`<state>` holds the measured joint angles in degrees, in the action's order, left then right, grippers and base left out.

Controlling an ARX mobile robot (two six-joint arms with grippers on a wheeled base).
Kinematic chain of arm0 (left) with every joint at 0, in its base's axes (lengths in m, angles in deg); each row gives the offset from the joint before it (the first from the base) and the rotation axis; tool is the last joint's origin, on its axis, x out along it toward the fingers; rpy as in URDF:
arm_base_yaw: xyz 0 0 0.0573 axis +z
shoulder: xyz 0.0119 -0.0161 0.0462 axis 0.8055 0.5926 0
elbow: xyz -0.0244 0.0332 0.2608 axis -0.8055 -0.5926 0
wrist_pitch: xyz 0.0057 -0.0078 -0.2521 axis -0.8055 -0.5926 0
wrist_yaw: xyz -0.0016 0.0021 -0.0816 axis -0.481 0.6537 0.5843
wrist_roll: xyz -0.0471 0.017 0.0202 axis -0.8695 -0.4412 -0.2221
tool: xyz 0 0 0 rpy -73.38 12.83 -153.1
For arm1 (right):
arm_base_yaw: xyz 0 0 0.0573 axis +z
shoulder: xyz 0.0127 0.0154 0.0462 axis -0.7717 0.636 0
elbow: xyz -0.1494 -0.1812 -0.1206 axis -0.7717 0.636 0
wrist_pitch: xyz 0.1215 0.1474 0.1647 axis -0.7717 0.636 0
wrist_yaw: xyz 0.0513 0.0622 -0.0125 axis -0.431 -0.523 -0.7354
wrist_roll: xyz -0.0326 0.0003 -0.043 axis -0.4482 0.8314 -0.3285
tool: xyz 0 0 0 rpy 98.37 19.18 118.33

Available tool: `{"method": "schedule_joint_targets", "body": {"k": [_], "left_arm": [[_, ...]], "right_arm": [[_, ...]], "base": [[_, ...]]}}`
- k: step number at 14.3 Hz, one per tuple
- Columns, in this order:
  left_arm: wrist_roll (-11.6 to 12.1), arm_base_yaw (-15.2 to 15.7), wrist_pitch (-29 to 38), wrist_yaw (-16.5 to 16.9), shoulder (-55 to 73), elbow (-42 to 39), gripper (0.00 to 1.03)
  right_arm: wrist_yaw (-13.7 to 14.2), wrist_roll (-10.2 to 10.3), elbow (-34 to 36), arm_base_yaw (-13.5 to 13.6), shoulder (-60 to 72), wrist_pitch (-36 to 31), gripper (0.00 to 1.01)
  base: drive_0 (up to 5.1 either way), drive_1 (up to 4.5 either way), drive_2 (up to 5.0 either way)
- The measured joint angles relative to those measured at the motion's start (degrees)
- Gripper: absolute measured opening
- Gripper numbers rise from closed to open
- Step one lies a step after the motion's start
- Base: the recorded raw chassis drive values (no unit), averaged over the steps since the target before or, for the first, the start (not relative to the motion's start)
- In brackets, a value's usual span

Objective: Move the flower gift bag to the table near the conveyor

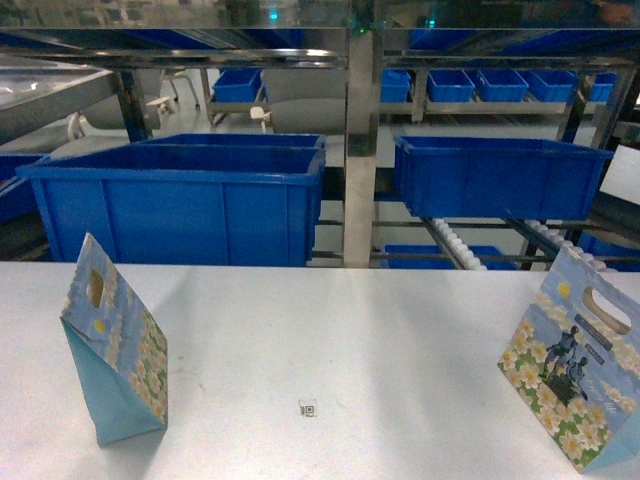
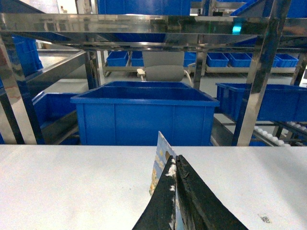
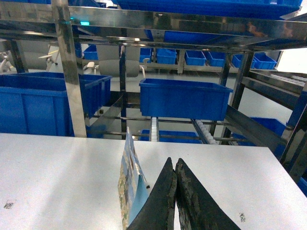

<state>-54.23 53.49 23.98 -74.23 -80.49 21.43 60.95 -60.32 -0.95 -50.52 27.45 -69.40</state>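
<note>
Both gift bags, left bag (image 1: 115,350) and right bag (image 1: 578,375), stand on the table (image 1: 330,330). Left gripper (image 2: 175,167) and right gripper (image 3: 174,170) have jaws pressed together, empty. Next: likely retreat toward 6 o'clock.

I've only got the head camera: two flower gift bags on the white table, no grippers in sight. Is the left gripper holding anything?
Observer: No. In the left wrist view the left gripper is shut with nothing between its fingers. The left flower gift bag stands edge-on beyond the tips.
Operator: And the right one?
Observer: The right wrist view shows the right gripper shut and empty too. The right flower gift bag stands on the table, to the left of its fingers.
</note>
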Motion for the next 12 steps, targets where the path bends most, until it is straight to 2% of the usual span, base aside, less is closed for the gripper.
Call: {"method": "schedule_joint_targets", "body": {"k": [4,5,11,12], "left_arm": [[0.0,0.07,-0.04,0.09,0.0,0.0,0.02],[0.0,0.07,-0.04,0.11,0.0,0.0,0.11],[0.0,0.07,-0.04,0.11,0.0,0.0,0.92],[0.07,0.07,-0.04,0.11,0.0,0.0,0.99]], "right_arm": [[0.02,0.0,0.0,0.0,0.0,-0.02,0.02],[0.02,-0.02,0.0,0.0,0.0,-0.02,0.09],[0.02,-0.02,0.0,0.0,0.0,-0.02,0.91],[0.02,0.0,0.0,0.0,0.0,-0.02,1.0]], "base": [[0.0,0.0,0.0],[0.0,0.0,0.0],[0.0,0.0,0.0],[0.0,0.0,0.0]]}}
